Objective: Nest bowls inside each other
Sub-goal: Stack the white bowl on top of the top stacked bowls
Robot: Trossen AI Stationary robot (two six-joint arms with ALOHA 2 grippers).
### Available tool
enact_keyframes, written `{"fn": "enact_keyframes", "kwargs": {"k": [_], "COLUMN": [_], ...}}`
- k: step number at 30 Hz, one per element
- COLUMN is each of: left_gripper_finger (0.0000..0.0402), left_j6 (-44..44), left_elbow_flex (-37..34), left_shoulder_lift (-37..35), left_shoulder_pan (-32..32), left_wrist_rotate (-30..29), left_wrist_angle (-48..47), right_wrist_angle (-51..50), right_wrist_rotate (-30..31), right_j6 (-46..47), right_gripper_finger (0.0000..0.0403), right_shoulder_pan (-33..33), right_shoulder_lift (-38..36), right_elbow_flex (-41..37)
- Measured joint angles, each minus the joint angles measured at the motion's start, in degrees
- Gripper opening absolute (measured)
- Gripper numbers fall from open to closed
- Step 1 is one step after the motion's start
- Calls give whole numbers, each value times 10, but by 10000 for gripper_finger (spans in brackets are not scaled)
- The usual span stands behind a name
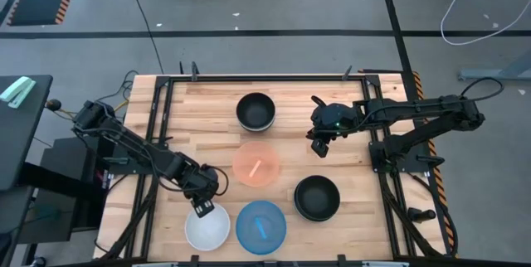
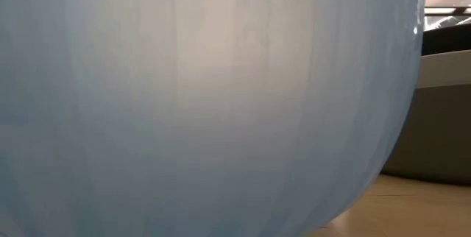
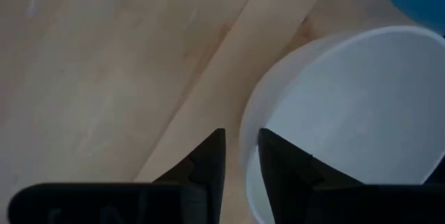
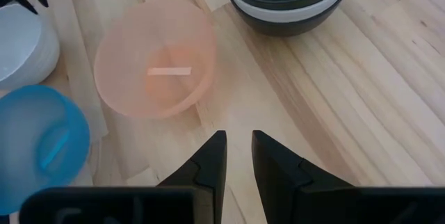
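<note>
Five bowls or stacks stand on the table. A white bowl (image 1: 207, 229) and a blue bowl (image 1: 260, 227) are at the near edge; the blue bowl's wall (image 2: 191, 97) fills the low view. A salmon-pink bowl (image 1: 257, 164) is in the middle and a black bowl (image 1: 317, 198) is near right. At the far side is a nested stack (image 1: 255, 111), dark with a white band (image 4: 288, 5). My left gripper (image 1: 202, 206) is open at the white bowl's rim. My right gripper (image 1: 320, 146) is part open and hovers right of the pink bowl (image 4: 156, 60). My left gripper (image 3: 241, 153) straddles the white bowl's rim (image 3: 245, 137) at its far-left side. One finger (image 3: 278, 161) is inside the bowl and one (image 3: 212, 158) outside. The fingers come from above, pointing down. The bowl sits upright; I cannot tell whether its base is on the table.
Black frame rails (image 1: 163, 126) run along the table's left and right sides. Bare wood (image 1: 199, 134) lies left of the pink bowl and between the pink bowl and the far stack. The blue bowl stands close beside the white one.
</note>
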Motion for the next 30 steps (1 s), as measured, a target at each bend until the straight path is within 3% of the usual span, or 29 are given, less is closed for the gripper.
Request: {"fn": "enact_keyframes", "kwargs": {"k": [13, 21, 30], "left_gripper_finger": [94, 101, 97], "left_j6": [-6, -9, -7], "left_elbow_flex": [0, 0, 0], "left_shoulder_lift": [0, 0, 0], "left_shoulder_pan": [0, -7, -7], "left_wrist_rotate": [33, 33, 24], "left_wrist_angle": [78, 6, 14], "right_wrist_angle": [0, 0, 0], "right_wrist_rotate": [0, 0, 0], "right_j6": [1, 1, 1], "right_gripper_finger": [77, 77, 77], "right_shoulder_pan": [0, 0, 0], "right_shoulder_lift": [0, 0, 0], "right_elbow_flex": [0, 0, 0]}}
